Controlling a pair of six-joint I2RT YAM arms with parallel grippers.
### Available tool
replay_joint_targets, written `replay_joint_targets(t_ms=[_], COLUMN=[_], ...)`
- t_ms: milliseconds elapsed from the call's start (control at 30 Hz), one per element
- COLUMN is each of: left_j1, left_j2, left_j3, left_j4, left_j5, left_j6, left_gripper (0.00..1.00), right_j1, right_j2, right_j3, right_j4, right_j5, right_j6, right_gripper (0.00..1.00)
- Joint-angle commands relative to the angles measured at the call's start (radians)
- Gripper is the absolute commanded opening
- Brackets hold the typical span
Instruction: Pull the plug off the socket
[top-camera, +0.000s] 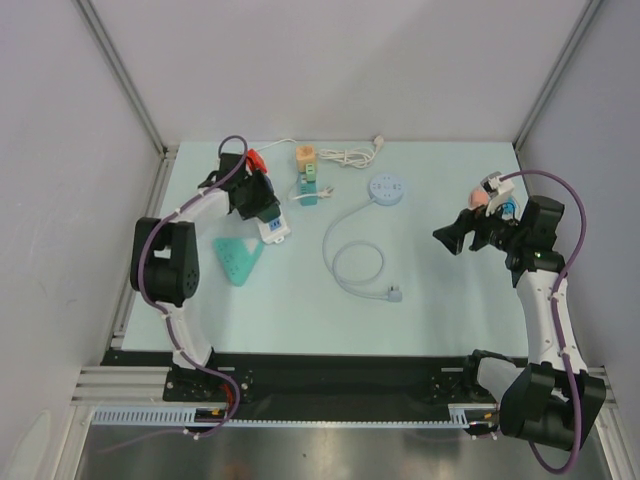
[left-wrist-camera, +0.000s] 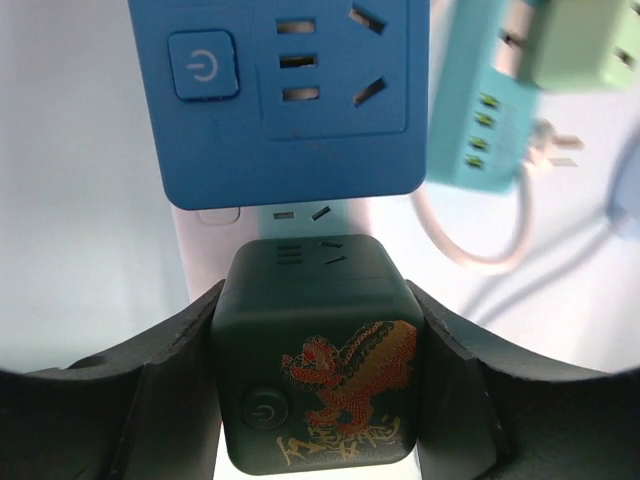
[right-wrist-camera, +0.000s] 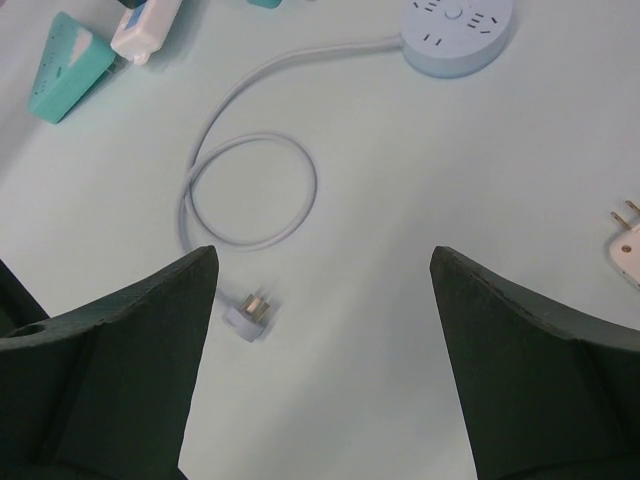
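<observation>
Dark cube plug (left-wrist-camera: 318, 370), with a red and gold dragon print and a power button on its face, sits nearest the lens in the left wrist view. It is gripped by the left gripper (left-wrist-camera: 318, 335). The fingers (left-wrist-camera: 165, 380) press against both of its side walls, with no gap visible on either side.

Status: the grasp appears made and the pull appears not yet done. The plug stands on the white socket strip (left-wrist-camera: 200, 255), and no gap shows between its base and the strip. The pins are hidden, so full seating is a judgement only. What is left is to draw the plug straight away from the strip until it is clear. The strip is not held down and may lift with it.

Just beyond the plug on the same strip is a blue block (left-wrist-camera: 290, 100) with outlets and a power button. It is near the plug, but does not touch it. Further right lies a teal strip (left-wrist-camera: 475, 120), apart from the white one.

In the overhead view the strip (top-camera: 276, 231) lies at the left of the table (top-camera: 440, 320), with the left gripper over it. The right gripper (top-camera: 452, 238) hangs well apart on the right, jaws spread wide and holding nothing. A round socket (right-wrist-camera: 455, 35) lies beyond it.
</observation>
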Motion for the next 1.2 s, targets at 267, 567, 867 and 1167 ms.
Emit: replay_joint_targets(t_ms=[267,567,867,1167], left_j1=[-0.039,-0.131,-0.363,-0.546], left_j2=[-0.311,-0.485,-0.618,-0.667], left_j3=[-0.329,-0.591,-0.844,-0.872], left_j4=[0.476,0.748,0.927,0.945], left_j5=[0.278,0.279,0.047,-0.198], left_j6=[-0.096,-0.253,-0.405,-0.528], left_gripper=[0.00,0.00,0.00,0.00], right_j1=[0.094,0.324,0.640,0.785], right_j2=[0.051,0.171,0.229,0.339], right_j3=[-0.029,-0.076,-0.104,-0.061], right_j4=[0.063,0.210,0.368,0.328], right_j5=[-0.115,-0.146,0.227,0.318], right_j6=[0.036,0.204,0.442,0.445], right_gripper=[0.92,0.91,0.94,0.95])
